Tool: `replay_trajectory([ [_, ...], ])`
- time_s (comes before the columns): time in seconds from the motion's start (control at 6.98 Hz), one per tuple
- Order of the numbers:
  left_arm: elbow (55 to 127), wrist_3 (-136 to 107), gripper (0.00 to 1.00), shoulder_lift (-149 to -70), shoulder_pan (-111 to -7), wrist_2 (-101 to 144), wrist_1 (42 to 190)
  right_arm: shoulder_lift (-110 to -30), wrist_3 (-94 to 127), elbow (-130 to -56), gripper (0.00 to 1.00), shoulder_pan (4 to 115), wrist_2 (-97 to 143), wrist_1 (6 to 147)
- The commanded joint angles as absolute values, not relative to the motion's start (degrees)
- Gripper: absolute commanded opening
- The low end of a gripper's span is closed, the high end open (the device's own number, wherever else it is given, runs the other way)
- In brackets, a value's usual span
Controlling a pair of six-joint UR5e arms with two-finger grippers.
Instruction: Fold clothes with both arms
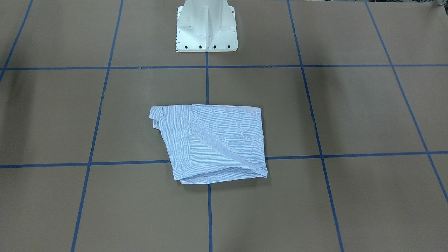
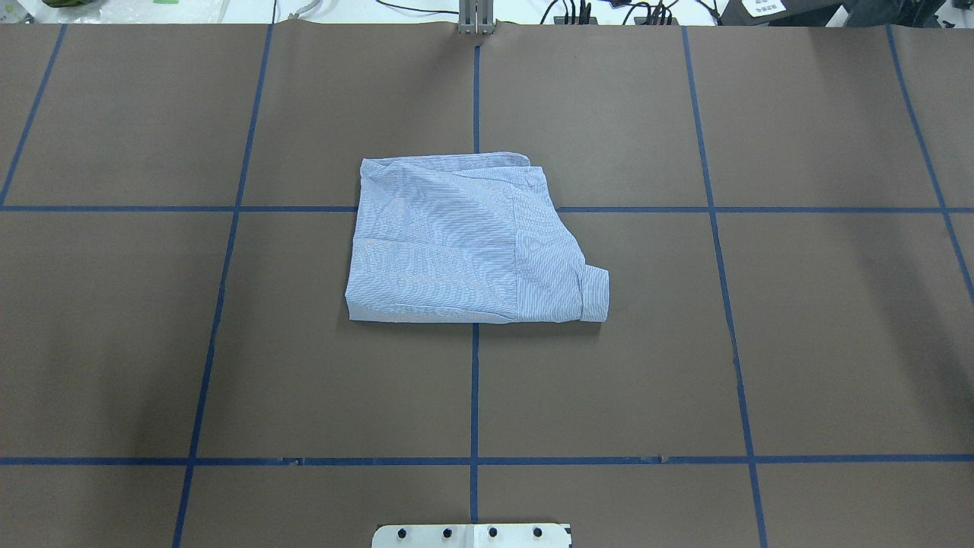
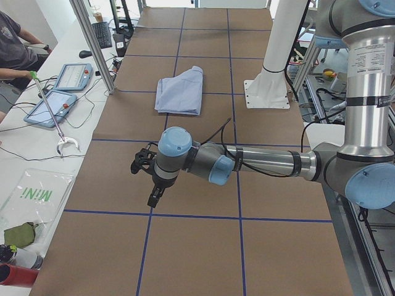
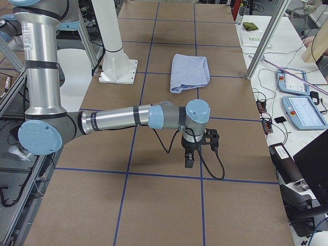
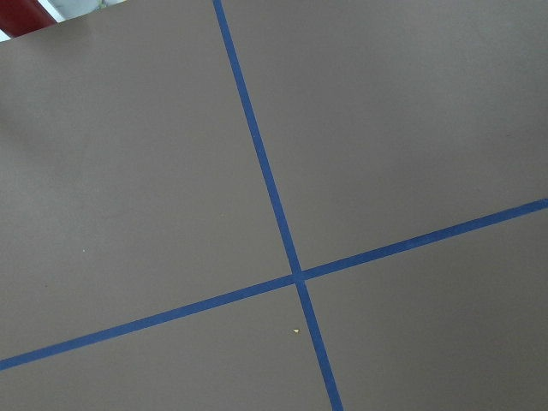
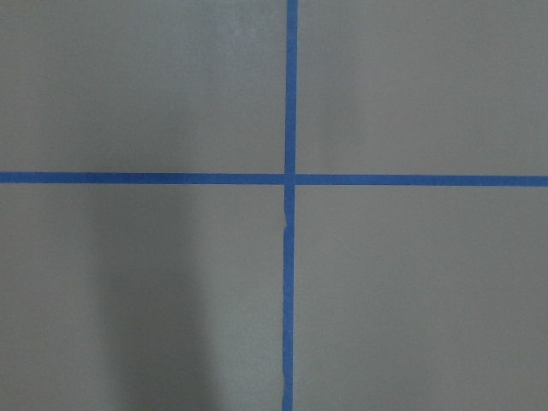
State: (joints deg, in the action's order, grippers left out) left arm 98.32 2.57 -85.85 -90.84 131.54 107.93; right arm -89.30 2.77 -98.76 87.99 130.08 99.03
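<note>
The light-blue striped shirt (image 2: 464, 240) lies folded into a compact, roughly square bundle at the table's middle; it also shows in the front-facing view (image 1: 210, 141), the left side view (image 3: 181, 91) and the right side view (image 4: 189, 72). A cuff sticks out at one corner (image 2: 596, 295). Neither arm is over it. The left gripper (image 3: 154, 197) hangs over bare table far to the robot's left, the right gripper (image 4: 188, 160) far to its right. Each shows only in a side view, so I cannot tell whether it is open or shut.
The brown table (image 2: 799, 342) carries a blue tape grid. The white pedestal base (image 1: 206, 26) stands at the robot's edge. Both wrist views show tape crossings (image 5: 297, 276) (image 6: 289, 179). Tablets (image 3: 52, 105) and an operator (image 3: 15, 49) are beside the table.
</note>
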Motion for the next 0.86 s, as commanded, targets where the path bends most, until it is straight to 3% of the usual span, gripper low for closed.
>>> replay_trajectory([
  [0.0, 99.9, 2.7, 1.0, -85.4, -90.9, 132.0, 107.7, -90.1, 2.7, -97.3, 1.0, 87.9, 130.6, 99.1],
  [0.72, 98.2, 2.6, 1.0, -86.1, -90.7, 131.4, 107.9, -89.5, 2.6, -96.1, 1.0, 86.7, 130.3, 94.3],
])
